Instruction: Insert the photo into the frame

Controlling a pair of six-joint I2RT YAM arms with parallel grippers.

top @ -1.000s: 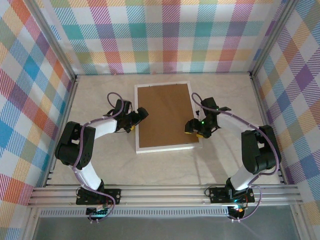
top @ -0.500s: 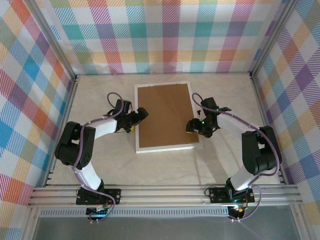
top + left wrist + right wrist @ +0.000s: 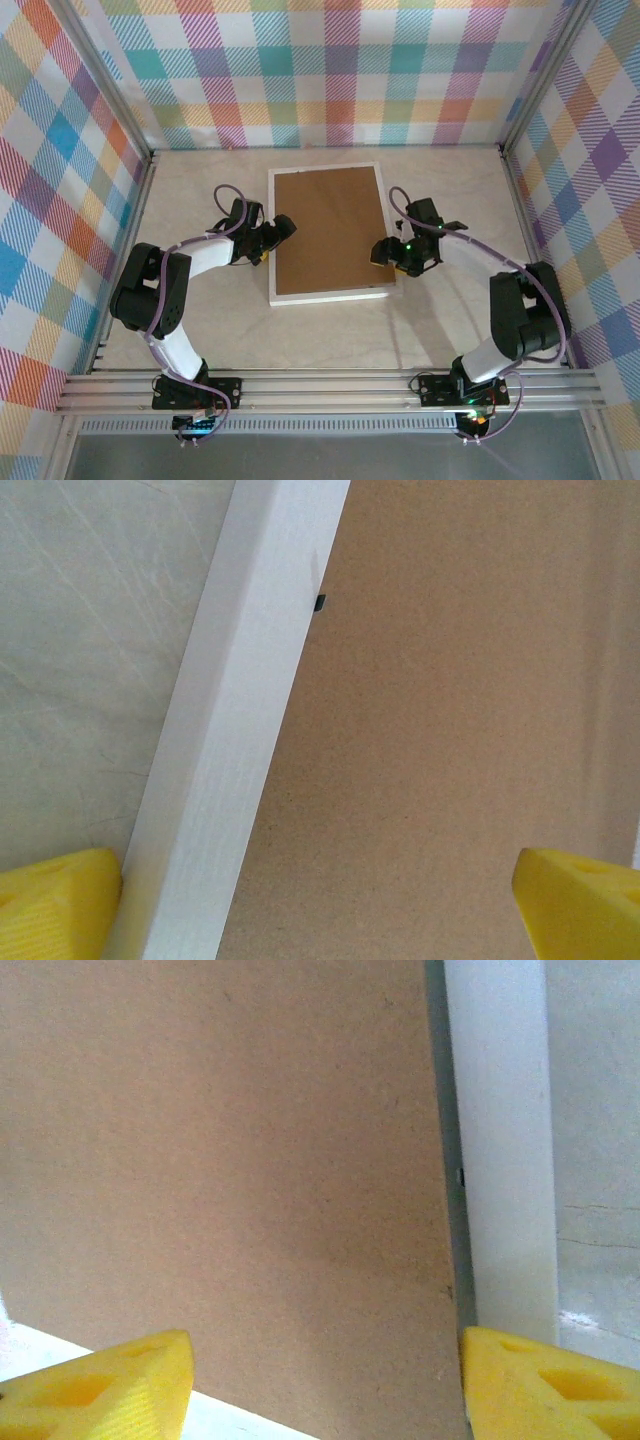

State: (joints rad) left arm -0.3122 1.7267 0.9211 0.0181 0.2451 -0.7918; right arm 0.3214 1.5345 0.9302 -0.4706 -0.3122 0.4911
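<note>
The frame (image 3: pixel 331 295) lies face down mid-table, its white border (image 3: pixel 230 730) around a brown backing board (image 3: pixel 330 228). The photo is hidden. My left gripper (image 3: pixel 272 240) is open at the frame's left rail: one yellow finger (image 3: pixel 60 905) sits outside the rail, the other (image 3: pixel 585 900) over the board (image 3: pixel 450 730). My right gripper (image 3: pixel 389 255) is open at the right rail (image 3: pixel 500 1160), straddling the board's right edge (image 3: pixel 230 1140). A dark gap shows between that edge and the rail. Nothing is gripped.
Plaid walls with metal posts close in the beige tabletop (image 3: pixel 200 330) on three sides. An aluminium rail (image 3: pixel 330 390) carrying both arm bases runs along the near edge. A small black tab (image 3: pixel 320 602) sits on the frame's inner left edge.
The right gripper has stayed at the frame's right rail, but its elbow swung outward. The left arm and the frame have held still.
</note>
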